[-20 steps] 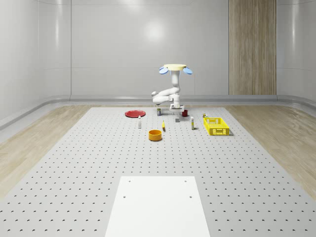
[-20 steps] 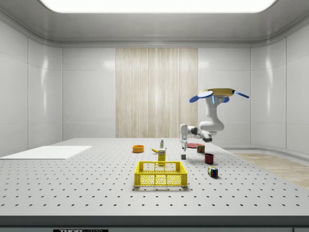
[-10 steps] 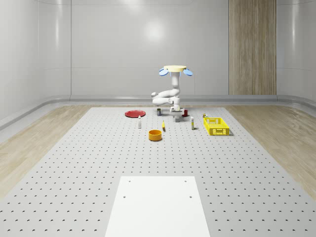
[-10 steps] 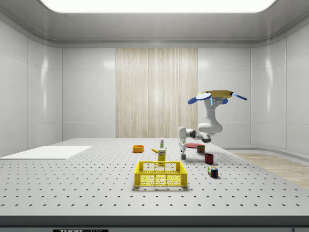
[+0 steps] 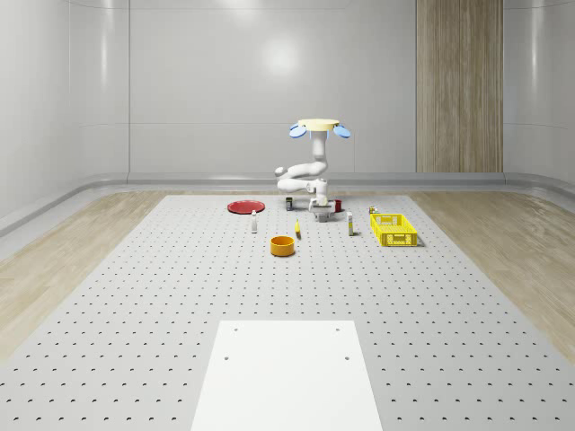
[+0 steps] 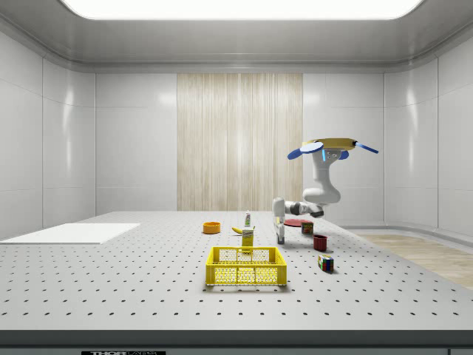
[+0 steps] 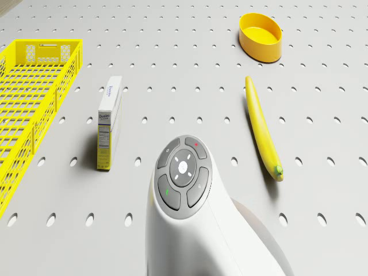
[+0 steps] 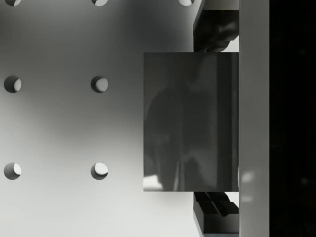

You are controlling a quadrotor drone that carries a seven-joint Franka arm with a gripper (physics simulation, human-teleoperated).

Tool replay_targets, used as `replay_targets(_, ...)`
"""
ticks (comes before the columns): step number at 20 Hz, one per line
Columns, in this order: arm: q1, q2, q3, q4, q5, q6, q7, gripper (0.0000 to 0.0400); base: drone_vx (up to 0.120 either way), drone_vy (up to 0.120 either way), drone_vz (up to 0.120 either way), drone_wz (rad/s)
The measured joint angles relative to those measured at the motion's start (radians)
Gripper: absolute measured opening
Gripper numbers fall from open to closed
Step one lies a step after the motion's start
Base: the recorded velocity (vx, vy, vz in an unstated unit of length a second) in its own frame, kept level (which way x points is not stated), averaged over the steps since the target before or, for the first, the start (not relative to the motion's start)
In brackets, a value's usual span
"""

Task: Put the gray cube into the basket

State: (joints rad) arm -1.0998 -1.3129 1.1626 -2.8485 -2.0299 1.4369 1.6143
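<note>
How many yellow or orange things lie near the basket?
3: a banana and an orange bowl beyond the drone's arm, and a yellow-edged box beside the basket. Others may be hidden.

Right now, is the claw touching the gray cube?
Cannot tell. In the wrist view the gray cube sits between the two dark fingers, right against their tips, but no clear contact or gap shows. The drone hovers above the table.
</note>
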Motion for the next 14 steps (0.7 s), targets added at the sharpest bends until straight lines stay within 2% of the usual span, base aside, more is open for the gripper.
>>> replay_targets(2, -0.002, -0.005, -0.005, 0.002, -0.004, 0.007, 0.001, 0.0315, 0.000, 0.000, 0.000, 0.000)
replay_targets(5, -0.005, -0.012, -0.009, 0.005, -0.006, 0.016, 0.002, 0.0281, 0.000, 0.000, 0.000, 0.000)
replay_targets(11, -0.010, -0.022, -0.008, 0.006, -0.002, 0.026, 0.006, 0.0257, 0.000, 0.000, 0.000, 0.000)
replay_targets(14, -0.012, -0.025, 0.016, -0.001, 0.022, 0.019, 0.011, 0.0253, 0.000, 0.000, 0.000, 0.000)
